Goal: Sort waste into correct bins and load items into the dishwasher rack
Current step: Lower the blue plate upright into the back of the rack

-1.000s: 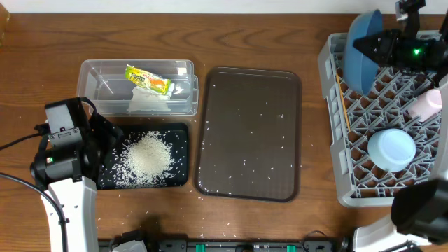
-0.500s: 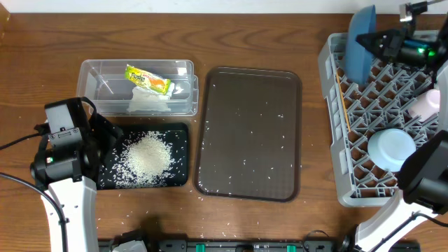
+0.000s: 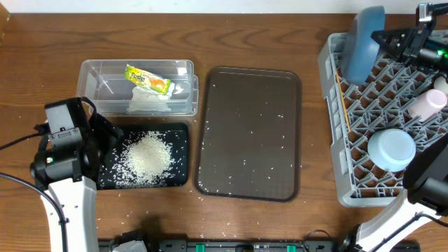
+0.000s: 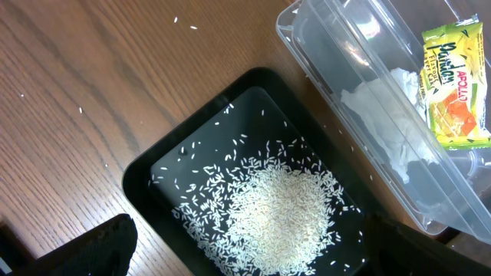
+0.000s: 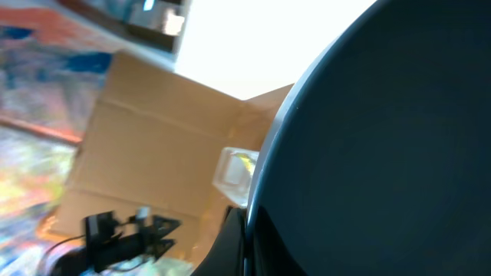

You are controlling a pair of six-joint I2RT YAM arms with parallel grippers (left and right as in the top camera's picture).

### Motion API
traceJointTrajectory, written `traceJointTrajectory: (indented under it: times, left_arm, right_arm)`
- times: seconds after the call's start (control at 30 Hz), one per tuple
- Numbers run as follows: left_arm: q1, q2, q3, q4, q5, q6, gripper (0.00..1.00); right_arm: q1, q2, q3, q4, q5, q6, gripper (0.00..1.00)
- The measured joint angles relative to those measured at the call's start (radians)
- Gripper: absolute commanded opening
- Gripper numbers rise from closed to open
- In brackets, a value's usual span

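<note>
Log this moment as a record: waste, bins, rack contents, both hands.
clear tub: holds the wrapper and the tissue
black tub: holds a pile of rice
tray: a few loose grains on it
rack: plate on edge at one corner; bowl, cup and chopsticks also inside
left hand: open, above the black tub
right hand: at the plate's rim, apparently gripping it
</note>
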Motion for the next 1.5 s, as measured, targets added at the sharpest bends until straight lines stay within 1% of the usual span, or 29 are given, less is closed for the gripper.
traceJointTrajectory:
  times: [0.2, 0.67, 1.0, 1.33, 1.43, 1.5]
  left_arm:
    - [0.0, 0.0, 0.0, 0.0, 0.0, 0.0, 0.96]
    - [0.0, 0.0, 0.0, 0.0, 0.0, 0.0, 0.96]
    - [0.0, 0.0, 0.0, 0.0, 0.0, 0.0, 0.97]
    - [0.0, 0.0, 0.0, 0.0, 0.0, 0.0, 0.96]
    - [0.0, 0.0, 0.0, 0.0, 0.0, 0.0, 0.96]
    - [0.0, 0.0, 0.0, 0.0, 0.0, 0.0, 0.96]
  right_arm:
    - [0.002, 0.001, 0.0, 0.002, -0.03, 0.015, 0.01]
    - [0.005, 0.001, 0.0, 0.023, 0.121, 0.035, 0.01]
    - [0.006, 0.002, 0.0, 0.058, 0.144, 0.068, 0.01]
    - [0.006, 0.007, 0.001, 0.053, 0.158, 0.117, 0.01]
    - [0.005, 0.007, 0.003, 0.032, 0.16, 0.122, 0.02]
    - [0.002, 0.007, 0.005, 0.015, 0.163, 0.126, 0.06]
